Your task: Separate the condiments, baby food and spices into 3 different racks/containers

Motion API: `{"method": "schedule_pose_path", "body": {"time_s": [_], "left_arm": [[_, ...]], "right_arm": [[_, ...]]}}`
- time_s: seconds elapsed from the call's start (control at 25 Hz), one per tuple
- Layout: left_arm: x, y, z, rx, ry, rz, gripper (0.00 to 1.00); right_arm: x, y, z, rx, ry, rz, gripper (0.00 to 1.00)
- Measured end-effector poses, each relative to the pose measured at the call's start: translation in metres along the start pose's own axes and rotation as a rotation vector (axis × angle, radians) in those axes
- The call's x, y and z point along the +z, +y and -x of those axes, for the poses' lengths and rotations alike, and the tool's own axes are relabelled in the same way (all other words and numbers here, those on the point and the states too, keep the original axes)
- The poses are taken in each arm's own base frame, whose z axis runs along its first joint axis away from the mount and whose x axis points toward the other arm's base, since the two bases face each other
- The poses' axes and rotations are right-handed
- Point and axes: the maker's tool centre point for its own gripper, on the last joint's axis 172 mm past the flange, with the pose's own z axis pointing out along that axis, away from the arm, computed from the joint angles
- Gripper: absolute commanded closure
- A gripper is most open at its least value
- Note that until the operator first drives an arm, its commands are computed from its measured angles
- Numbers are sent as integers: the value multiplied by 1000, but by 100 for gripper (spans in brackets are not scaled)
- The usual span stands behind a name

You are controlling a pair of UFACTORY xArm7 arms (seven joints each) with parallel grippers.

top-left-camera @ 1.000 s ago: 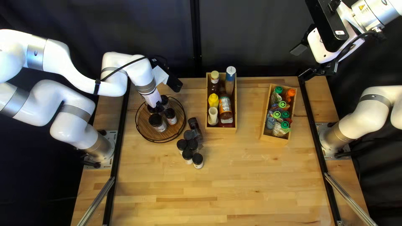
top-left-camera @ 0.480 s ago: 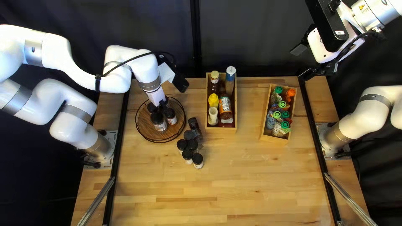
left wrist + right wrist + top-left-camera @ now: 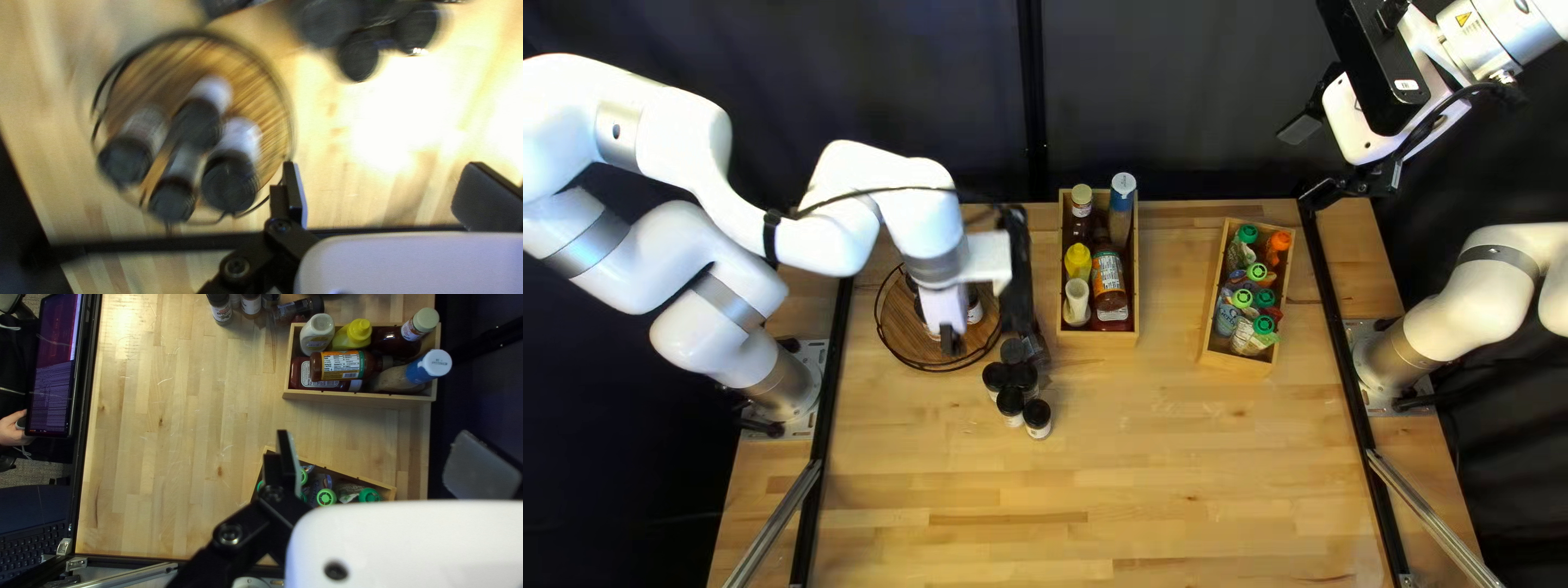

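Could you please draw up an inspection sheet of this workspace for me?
Surface: wooden table with light scratches; no spill seen.
Spices: four jars in the round rack; more jars loose beside it, with one dark bottle lying down.
Condiments: bottles in the middle box.
Baby food: capped pouches in the right-hand box.
Clutter: nothing seen.
Left gripper: open, nothing between its fingers.
Right gripper: open, nothing between its fingers.
Cables: one black cable along each arm.
Surroundings: dark curtain behind; a person's hand, screen and keyboard beyond the table.
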Motion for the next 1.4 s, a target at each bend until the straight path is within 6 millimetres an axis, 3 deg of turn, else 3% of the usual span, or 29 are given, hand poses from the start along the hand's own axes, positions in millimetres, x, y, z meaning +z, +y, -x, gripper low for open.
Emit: {"method": "schedule_pose_path", "body": {"time_s": [0.28,0.48,0.68,1.0,1.4], "left_arm": [[14,39,-46,322,9,23,0],[31,43,-73,428,35,-76,0],[61,36,-95,520,39,-175,0],[104,13,-92,605,-5,-227,0],[141,6,-93,637,-77,-213,0]], "right_arm": [[0,0,0,0,0,0,0],[0,0,0,0,0,0,0],[0,0,0,0,0,0,0],[0,0,0,0,0,0,0],[0,0,0,0,0,0,0]]}}
